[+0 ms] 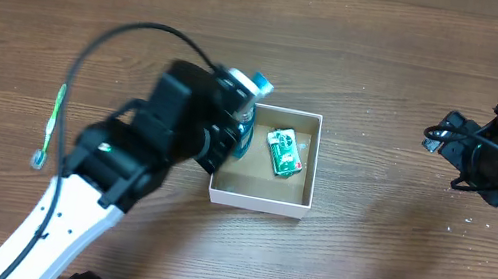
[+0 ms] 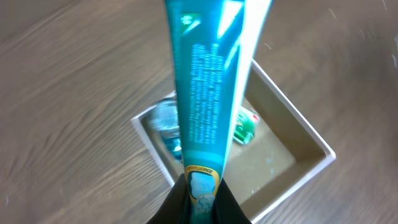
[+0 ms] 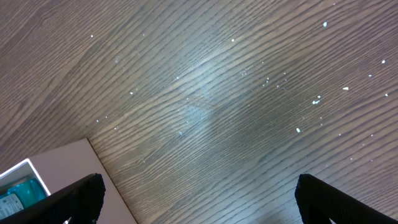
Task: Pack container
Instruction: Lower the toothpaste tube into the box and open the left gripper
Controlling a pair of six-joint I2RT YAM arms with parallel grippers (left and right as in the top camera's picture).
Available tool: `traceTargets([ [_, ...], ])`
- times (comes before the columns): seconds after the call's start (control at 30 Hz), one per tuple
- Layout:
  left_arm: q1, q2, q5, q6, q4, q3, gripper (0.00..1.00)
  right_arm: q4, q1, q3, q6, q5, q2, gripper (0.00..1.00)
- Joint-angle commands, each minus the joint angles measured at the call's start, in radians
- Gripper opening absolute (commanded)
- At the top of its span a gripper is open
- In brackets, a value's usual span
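The container (image 1: pixel 259 202) is a shallow white-walled box with a brown inside, at the table's middle. A green packet (image 1: pixel 284 153) lies in it. My left gripper (image 1: pixel 235 132) is shut on a teal tube (image 1: pixel 255 90) and holds it over the container's left side. In the left wrist view the teal tube (image 2: pixel 211 93) runs up from the shut jaws (image 2: pixel 202 193), above the container (image 2: pixel 298 112), the green packet (image 2: pixel 247 124) and a blue bottle (image 2: pixel 166 121). My right gripper (image 1: pixel 447 137) is open and empty, apart to the right; its jaws (image 3: pixel 199 205) hang over bare wood.
A green toothbrush (image 1: pixel 49 126) lies on the wooden table at the far left. The container's corner (image 3: pixel 56 168) shows at the lower left of the right wrist view, with a teal item (image 3: pixel 18 193) inside.
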Motion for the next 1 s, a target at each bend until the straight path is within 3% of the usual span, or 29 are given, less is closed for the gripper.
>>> traceTargets([
  [0.0,-0.093,0.1,0.003,0.196,0.0,0.003,0.04,0.003,-0.003,-0.002,-0.005,0.001,-0.006,1.0],
  [0.23,-0.177,0.375,-0.008,0.477,-0.018,0.003,0.04,0.004,-0.003,-0.002,-0.005,0.001,-0.006,1.0],
  [0.53,-0.174,0.571,-0.063,0.492,-0.063,0.003,0.08,0.01,-0.003,-0.002,-0.005,0.001,-0.006,1.0],
  [0.6,-0.174,0.573,-0.063,0.492,-0.07,0.003,0.19,0.01,-0.003,-0.002,-0.005,0.001,-0.006,1.0],
  [0.67,-0.174,0.572,-0.073,0.491,-0.071,0.005,0.47,0.01,-0.003,-0.002,-0.005,0.001,-0.006,1.0],
  [0.9,-0.18,0.402,-0.112,0.345,-0.197,0.143,0.79,0.01,-0.003,-0.002,-0.005,0.002,-0.006,1.0],
  [0.97,-0.174,0.272,-0.164,0.207,-0.233,0.196,0.94,0.01,-0.003,-0.002,-0.005,0.002,-0.006,1.0],
])
